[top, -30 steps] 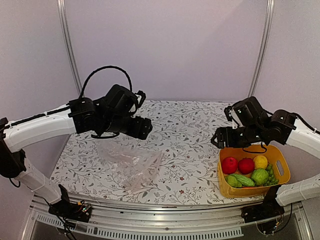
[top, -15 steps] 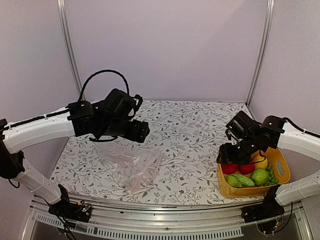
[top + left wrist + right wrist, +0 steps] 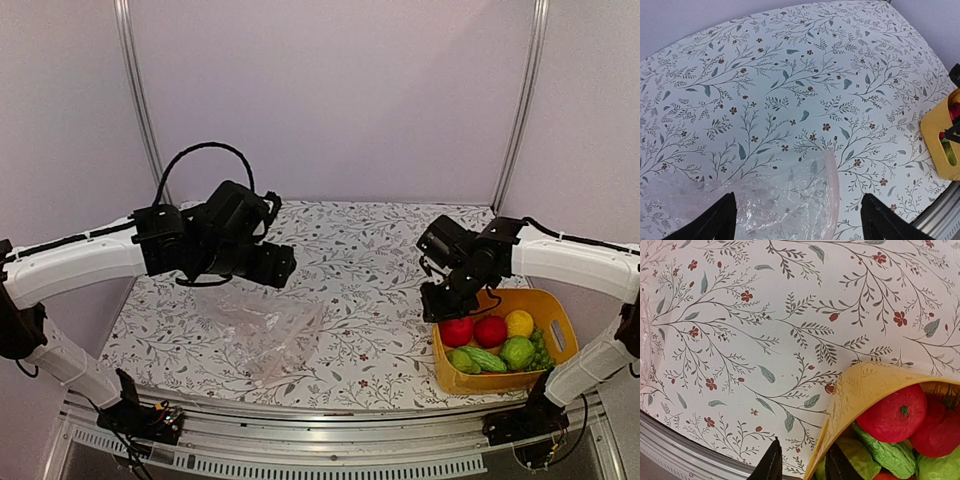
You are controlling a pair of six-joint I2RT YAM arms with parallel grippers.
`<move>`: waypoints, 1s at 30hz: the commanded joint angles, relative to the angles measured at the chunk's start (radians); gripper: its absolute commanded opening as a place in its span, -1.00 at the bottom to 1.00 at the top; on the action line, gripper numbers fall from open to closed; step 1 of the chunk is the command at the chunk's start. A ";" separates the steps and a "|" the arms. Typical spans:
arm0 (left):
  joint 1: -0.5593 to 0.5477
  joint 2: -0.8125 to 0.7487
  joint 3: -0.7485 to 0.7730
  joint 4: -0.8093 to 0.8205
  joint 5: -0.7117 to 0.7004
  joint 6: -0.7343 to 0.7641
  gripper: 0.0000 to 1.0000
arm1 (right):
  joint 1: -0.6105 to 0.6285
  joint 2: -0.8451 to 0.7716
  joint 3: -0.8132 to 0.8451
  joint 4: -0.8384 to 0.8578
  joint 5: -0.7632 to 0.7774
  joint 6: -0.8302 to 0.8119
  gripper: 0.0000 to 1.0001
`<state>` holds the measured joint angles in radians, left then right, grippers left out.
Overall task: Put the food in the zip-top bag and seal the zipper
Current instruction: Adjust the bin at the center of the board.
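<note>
Right gripper (image 3: 802, 462): jaws narrowed astride the corner rim of the yellow basket (image 3: 860, 382); I can't tell if it's pinched yet. Red ball (image 3: 897, 412) and green toy vegetables (image 3: 880, 452) sit inside, none held. Left gripper (image 3: 800, 225) is wide open and empty above the zip-top bag (image 3: 780, 200), which lies flat on the table (image 3: 790, 75), well apart from the basket. The food looks light, hard and roll-prone, so I'd grab across the middle. The bag is thin, floppy and slick: take one mouth lip by the zipper (image 3: 832, 185).

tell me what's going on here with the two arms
Nothing is bagged yet. The zip-top bag lies empty on the table, with the left gripper hovering over it, jaws wide open. The food all sits in the yellow basket, and the right gripper has its jaws narrow on either side of a corner of the basket's rim.
</note>
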<state>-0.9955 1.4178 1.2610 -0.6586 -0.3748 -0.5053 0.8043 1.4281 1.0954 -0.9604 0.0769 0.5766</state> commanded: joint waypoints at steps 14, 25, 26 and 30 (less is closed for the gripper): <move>-0.016 -0.062 -0.020 -0.044 -0.009 0.018 0.71 | 0.006 -0.004 0.017 0.091 -0.039 -0.616 -0.97; -0.016 0.002 0.022 -0.041 0.024 0.071 0.71 | 0.006 -0.093 -0.066 0.008 0.016 -0.842 -0.37; -0.016 0.008 0.025 -0.040 0.024 0.071 0.71 | 0.006 -0.113 -0.056 0.012 0.009 -0.830 -0.18; -0.015 0.016 0.029 -0.034 0.024 0.067 0.71 | 0.005 -0.147 0.065 0.047 -0.066 -0.754 0.45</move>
<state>-0.9966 1.4185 1.2621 -0.6804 -0.3569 -0.4519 0.8051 1.3338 1.0580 -0.9440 0.0486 -0.2047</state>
